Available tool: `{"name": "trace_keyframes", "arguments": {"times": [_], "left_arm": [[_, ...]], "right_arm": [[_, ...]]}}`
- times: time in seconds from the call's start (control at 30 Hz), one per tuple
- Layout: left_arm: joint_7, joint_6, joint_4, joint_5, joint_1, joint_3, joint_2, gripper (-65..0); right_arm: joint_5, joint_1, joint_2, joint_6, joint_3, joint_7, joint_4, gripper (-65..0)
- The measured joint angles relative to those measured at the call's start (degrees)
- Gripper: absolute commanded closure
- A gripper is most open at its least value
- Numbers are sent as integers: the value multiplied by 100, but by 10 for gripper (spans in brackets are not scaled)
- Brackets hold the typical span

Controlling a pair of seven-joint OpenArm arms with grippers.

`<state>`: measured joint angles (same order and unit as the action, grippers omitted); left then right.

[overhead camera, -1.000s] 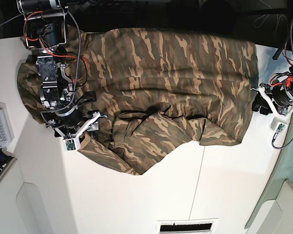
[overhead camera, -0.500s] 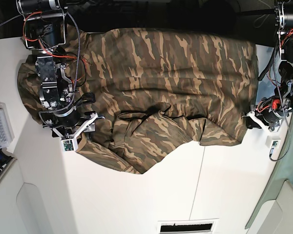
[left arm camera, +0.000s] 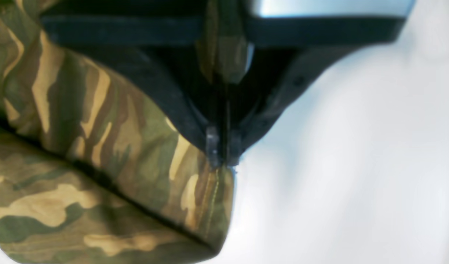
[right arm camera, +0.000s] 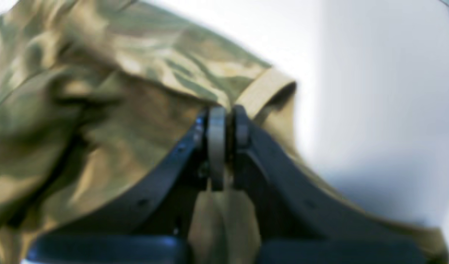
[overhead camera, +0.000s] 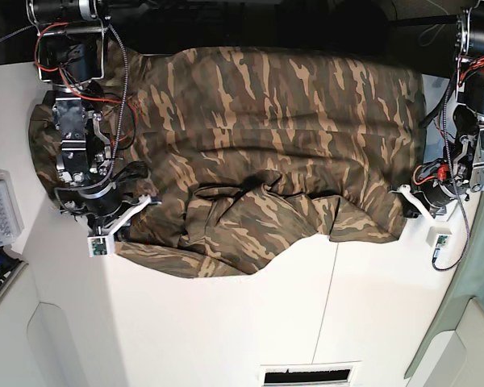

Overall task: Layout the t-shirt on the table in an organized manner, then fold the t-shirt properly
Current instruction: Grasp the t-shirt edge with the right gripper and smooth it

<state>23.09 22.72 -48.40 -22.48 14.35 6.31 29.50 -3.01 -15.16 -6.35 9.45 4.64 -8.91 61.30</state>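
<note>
The camouflage t-shirt (overhead camera: 282, 137) lies spread across the far half of the white table (overhead camera: 250, 322), with a bunched fold near its middle front. My right gripper (overhead camera: 123, 221) is at the shirt's front left edge. In the right wrist view it (right arm camera: 224, 121) is shut on the shirt (right arm camera: 99, 110), next to a tan band. My left gripper (overhead camera: 403, 205) is at the shirt's front right corner. In the left wrist view it (left arm camera: 223, 161) is shut on the hem corner of the shirt (left arm camera: 99, 146).
A clear plastic box (overhead camera: 0, 214) stands at the left edge. A thin dark seam (overhead camera: 327, 306) runs across the tabletop, and a slotted vent (overhead camera: 310, 375) sits at the near edge. Cables hang by both arms. Dark space lies beyond the table's far edge.
My right gripper has moved left and toward the near edge, drawing the shirt's front left part with it. My left gripper has moved in to the shirt's front right corner.
</note>
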Motion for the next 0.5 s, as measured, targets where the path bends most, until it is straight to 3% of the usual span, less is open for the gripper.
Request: {"name": "trace_keyframes", "arguments": {"times": [0.2, 0.33, 0.4, 0.47, 0.5], "left_arm": [[481, -35, 4, 90, -22, 0, 450, 0], [697, 295, 17, 136, -50, 0, 673, 0], [719, 413, 20, 83, -50, 0, 699, -18], [793, 496, 20, -22, -52, 0, 704, -124], [841, 496, 20, -79, -52, 0, 706, -171]], "right_arm": [[236, -264, -55, 24, 1117, -13, 11, 0], [562, -223, -157, 70, 1469, -68, 11, -8], [807, -199, -240, 79, 1567, -289, 11, -158], [857, -195, -304, 50, 1694, -688, 11, -300], [861, -195, -315, 46, 1775, -890, 11, -332]]}}
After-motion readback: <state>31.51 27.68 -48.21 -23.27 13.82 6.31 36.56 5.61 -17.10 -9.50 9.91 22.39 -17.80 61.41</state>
